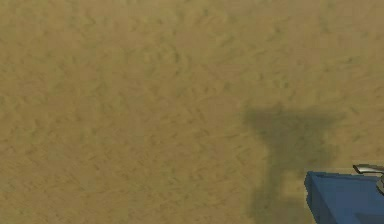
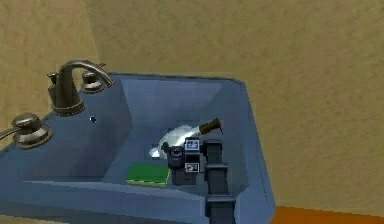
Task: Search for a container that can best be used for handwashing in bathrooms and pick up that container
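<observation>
The container (image 2: 178, 137), as far as I can judge, is the silvery rounded body with a dark brown stub of a top that lies tilted in the basin at the middle of the arm side view. It is inside the blue moulded sink (image 2: 250, 118), with its top pointing toward the upper right. The dark square arm (image 2: 218, 192) rises from the bottom edge over the sink's front rim. The end effector (image 2: 176, 156) sits at or just before the silvery body. Because the body rests on the basin behind it, I cannot tell whether the end effector has hold of anything, and the state of its fingers does not show. A flat green rectangular pad (image 2: 147, 174) lies in the basin just to the lower left. A brushed-metal curved faucet (image 2: 76, 84) and a round metal tap handle (image 2: 28, 128) stand at the left of the frame.

In the forward view, a tan textured wall (image 1: 150, 90) fills most of the frame, and a blue corner of the sink shows at the lower right.

The step in hand looks like the grasp. It should go best if the fingers take the rounded body and not the thin top, and stay clear of the green pad. The lift should then go straight up until the container clears the rim, with the arm drawn back only after that.
</observation>
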